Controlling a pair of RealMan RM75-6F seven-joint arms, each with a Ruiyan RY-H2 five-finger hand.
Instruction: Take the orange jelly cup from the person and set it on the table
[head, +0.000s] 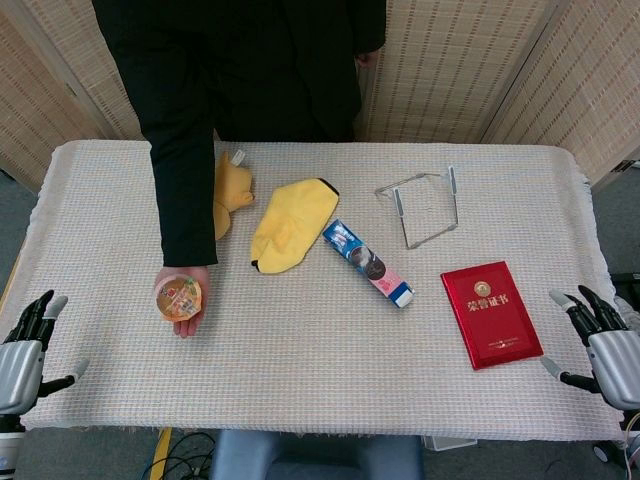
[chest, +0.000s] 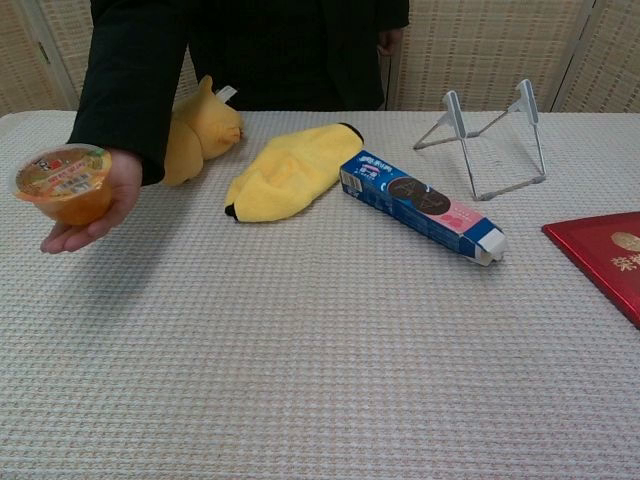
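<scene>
The orange jelly cup (head: 179, 296) (chest: 66, 183) lies in the person's upturned palm (head: 190, 310) (chest: 95, 215), held out above the table's left side. It is a clear cup of orange jelly with a printed foil lid. My left hand (head: 25, 345) hangs at the table's front left corner, fingers spread and holding nothing, well left of the cup. Off the front right corner, my right hand (head: 600, 338) is open too. Neither hand shows in the chest view.
On the cloth-covered table (head: 300, 380) lie a yellow plush toy (head: 231, 190), a yellow mitt (head: 290, 222), a blue-and-pink box (head: 367, 262), a wire stand (head: 425, 205) and a red certificate booklet (head: 490, 313). The person stands at the far edge.
</scene>
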